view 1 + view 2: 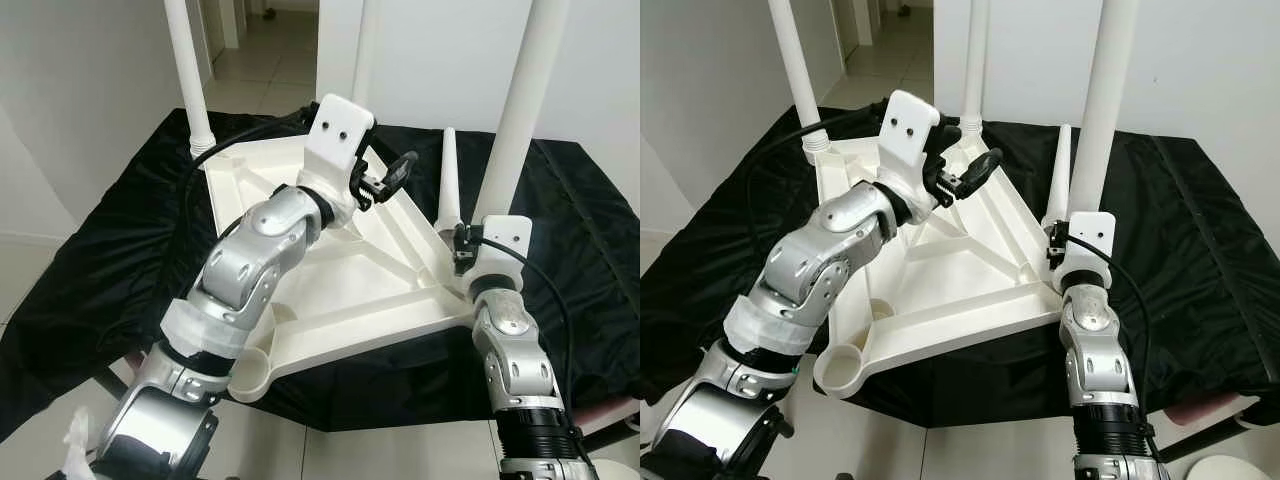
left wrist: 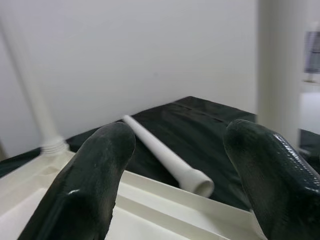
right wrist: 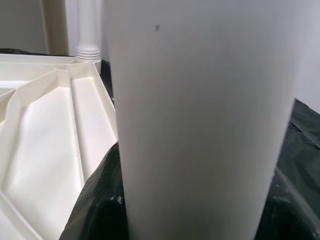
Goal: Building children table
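Gripping upright leg [image 1: 520, 110] low with right end effector [image 1: 462, 250] at inverted tabletop [image 1: 350, 290] corner; hovering left end effector [image 1: 385, 180] open. Handling stiff, light, slippery plastic near its base.

You get even, bright indoor light and sharp head views; glare sheens the black cloth [image 1: 90, 270]. Your wrist views go soft, the near fingers [image 2: 85, 185] blurred.
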Robot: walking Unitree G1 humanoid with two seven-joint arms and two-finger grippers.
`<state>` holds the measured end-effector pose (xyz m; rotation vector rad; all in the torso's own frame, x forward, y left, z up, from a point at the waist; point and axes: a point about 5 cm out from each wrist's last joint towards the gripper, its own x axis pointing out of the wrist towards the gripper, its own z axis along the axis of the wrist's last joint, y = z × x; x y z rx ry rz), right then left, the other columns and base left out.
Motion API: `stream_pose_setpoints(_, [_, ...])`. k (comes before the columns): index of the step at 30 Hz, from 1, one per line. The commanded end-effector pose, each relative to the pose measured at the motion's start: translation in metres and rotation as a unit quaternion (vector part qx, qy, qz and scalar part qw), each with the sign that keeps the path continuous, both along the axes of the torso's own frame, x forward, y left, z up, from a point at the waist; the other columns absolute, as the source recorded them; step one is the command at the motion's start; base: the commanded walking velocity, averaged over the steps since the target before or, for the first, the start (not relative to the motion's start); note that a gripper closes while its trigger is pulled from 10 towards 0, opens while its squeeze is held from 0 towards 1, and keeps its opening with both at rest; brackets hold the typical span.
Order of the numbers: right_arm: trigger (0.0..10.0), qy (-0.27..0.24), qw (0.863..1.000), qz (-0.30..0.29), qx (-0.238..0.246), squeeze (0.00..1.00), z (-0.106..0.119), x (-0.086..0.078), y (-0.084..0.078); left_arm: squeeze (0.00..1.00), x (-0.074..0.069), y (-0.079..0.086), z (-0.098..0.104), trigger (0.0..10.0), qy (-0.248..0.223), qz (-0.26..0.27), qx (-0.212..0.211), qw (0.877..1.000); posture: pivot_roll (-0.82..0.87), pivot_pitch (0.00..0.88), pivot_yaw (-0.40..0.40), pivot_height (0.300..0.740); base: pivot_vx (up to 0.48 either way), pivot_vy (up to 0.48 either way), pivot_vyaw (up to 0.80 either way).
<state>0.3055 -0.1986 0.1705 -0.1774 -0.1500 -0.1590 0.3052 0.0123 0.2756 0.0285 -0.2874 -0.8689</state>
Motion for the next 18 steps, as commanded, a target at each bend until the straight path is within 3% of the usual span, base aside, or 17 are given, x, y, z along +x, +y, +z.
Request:
stream_pose_setpoints(1, [10.0, -0.017, 1.0, 0.009, 0.0, 0.0, 0.004, -0.004, -0.002, 0.0, -0.006, -0.003, -0.004, 10.0, -0.012, -0.031, 0.014, 0.999, 0.0, 0.004, 0.013, 0.74, 0.0, 0.0, 0.0])
stream_pose_setpoints(8, [10.0, -0.027, 1.0, 0.003, 0.013, 0.0, 0.0, -0.011, -0.012, 0.0, -0.012, -0.003, -0.025, 10.0, 0.001, -0.051, 0.042, 0.998, -0.01, 0.022, 0.026, 0.74, 0.0, 0.0, 0.0])
stream_pose_setpoints(10, [10.0, -0.048, 0.998, -0.002, 0.038, 0.0, 0.003, -0.014, -0.017, 0.0, -0.018, -0.007, -0.043, 10.0, 0.016, -0.08, 0.082, 0.993, -0.01, 0.027, 0.033, 0.74, 0.0, 0.0, 0.0])
stream_pose_setpoints(14, [10.0, -0.066, 0.997, -0.003, 0.051, 0.0, 0.007, -0.017, -0.019, 0.0, -0.024, -0.011, -0.06, 10.0, 0.024, -0.108, 0.121, 0.986, -0.02, 0.031, 0.035, 0.74, 0.0, 0.0, 0.0])
stream_pose_setpoints(16, [10.0, -0.081, 0.995, -0.013, 0.059, 0.0, 0.011, -0.018, -0.021, 0.0, -0.029, -0.019, -0.08, 10.0, 0.021, -0.121, 0.178, 0.976, -0.02, 0.037, 0.037, 0.74, 0.0, 0.0, 0.0])
stream_pose_setpoints(18, [10.0, -0.081, 0.995, -0.013, 0.059, 0.0, 0.011, -0.018, -0.021, 0.0, -0.029, -0.019, -0.08, 10.0, 0.021, -0.121, 0.178, 0.976, -0.02, 0.037, 0.037, 0.74, 0.0, 0.0, 0.0])
